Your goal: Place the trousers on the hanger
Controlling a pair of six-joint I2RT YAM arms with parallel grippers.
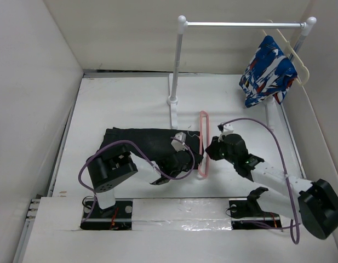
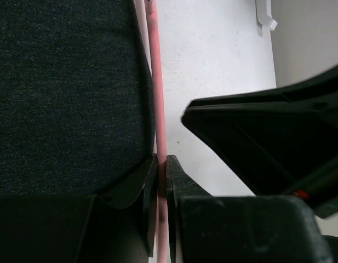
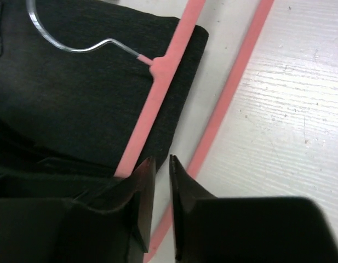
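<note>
The black trousers (image 1: 138, 143) lie folded on the white table, left of centre. The pink hanger (image 1: 203, 134) lies at their right end, one arm and the metal hook (image 3: 64, 44) resting on the fabric (image 3: 75, 98), the other bar (image 3: 234, 82) on the table. My left gripper (image 1: 192, 160) is shut on a pink hanger bar (image 2: 156, 82) beside the trousers' edge (image 2: 64, 93). My right gripper (image 1: 212, 148) hovers just right of the hanger; its jaws stand almost together with a thin gap, holding nothing (image 3: 162, 164).
A white clothes rail (image 1: 242, 24) stands at the back, its left post (image 1: 174, 71) just behind the hanger. A blue-white-red garment (image 1: 267, 71) hangs on a cream hanger (image 1: 298, 59) at back right. White walls enclose the table.
</note>
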